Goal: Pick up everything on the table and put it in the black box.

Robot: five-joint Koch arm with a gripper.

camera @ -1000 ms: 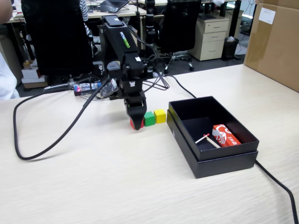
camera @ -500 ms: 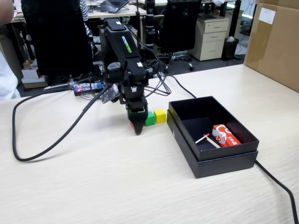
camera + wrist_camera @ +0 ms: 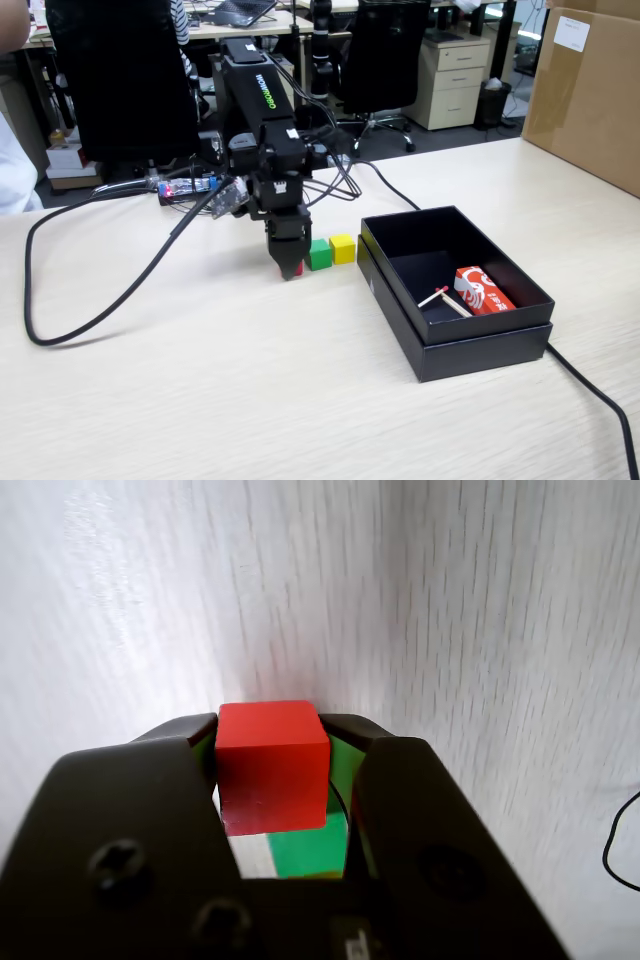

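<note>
Jaws of the gripper clamp the red cube just above the tabletop. Right of the jaws sit the green cube, then the yellow cube, then the black box.

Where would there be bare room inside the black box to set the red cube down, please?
The black box is bare in its far half, toward the yellow cube. Its near half is crowded by the red-and-white packet and the red-tipped stick. The gripper holds the red cube.
</note>
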